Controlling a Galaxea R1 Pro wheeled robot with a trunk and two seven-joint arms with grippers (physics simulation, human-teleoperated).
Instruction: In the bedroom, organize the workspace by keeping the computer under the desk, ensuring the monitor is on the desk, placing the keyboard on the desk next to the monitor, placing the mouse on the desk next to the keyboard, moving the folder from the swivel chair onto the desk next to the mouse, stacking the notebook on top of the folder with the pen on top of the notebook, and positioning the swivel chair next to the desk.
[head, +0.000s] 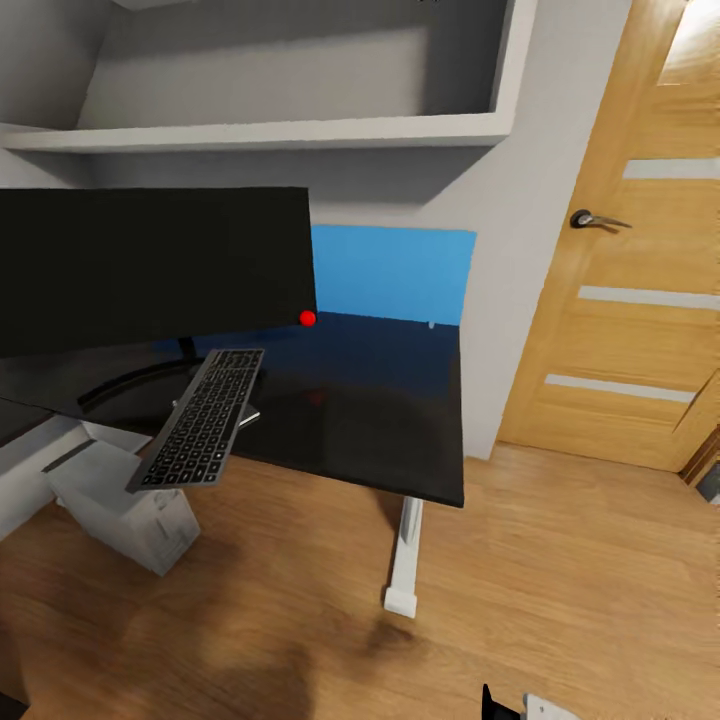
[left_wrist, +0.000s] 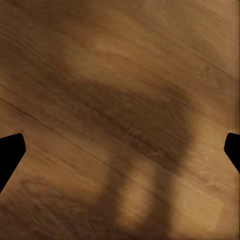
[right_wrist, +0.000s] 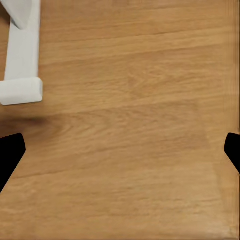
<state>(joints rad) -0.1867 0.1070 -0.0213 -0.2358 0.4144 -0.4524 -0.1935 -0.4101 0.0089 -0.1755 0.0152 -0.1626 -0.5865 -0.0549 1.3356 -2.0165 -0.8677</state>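
- Nearest me, both claws hang over bare floor (left_wrist: 120, 100); left claw (left_wrist: 120, 155) and right claw (right_wrist: 120, 155) have fingers spread apart, holding nothing.
- Desk (head: 400, 420) at 12 o'clock carries the monitor (head: 150, 265); the keyboard (head: 200, 418) overhangs its front edge.
- Computer (head: 125, 505) stands at 9 o'clock, under the desk, well apart from either claw.
- At 11 o'clock from my right claw I see the desk's white leg (right_wrist: 21, 65).

One monitor (head: 150, 265) and one keyboard on a single black desk with one blue panel behind; one grey computer (head: 125, 505) below it, one white pedestal leg (head: 405, 555), one wooden door (head: 640, 260), one wall shelf (head: 260, 132)
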